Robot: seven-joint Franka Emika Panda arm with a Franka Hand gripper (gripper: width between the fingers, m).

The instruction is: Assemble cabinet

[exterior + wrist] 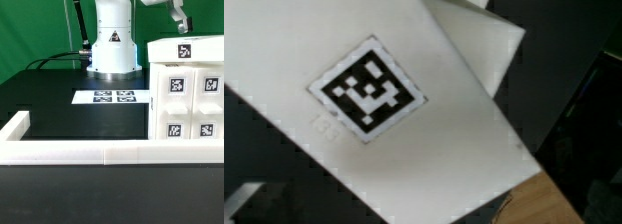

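The cabinet (190, 100) is a white boxy unit at the exterior view's right, with several black-and-white tags on its front and one on its top panel (184, 50). My gripper (179, 24) hangs above the cabinet's top, apart from it. The wrist view is filled by a white cabinet panel (438, 150) bearing one tag (370, 88), seen close from above. The jaws are open.
The marker board (113, 97) lies flat on the black table in front of the robot base (112, 45). A low white border wall (90, 153) runs along the front and turns back at the exterior view's left (15, 127).
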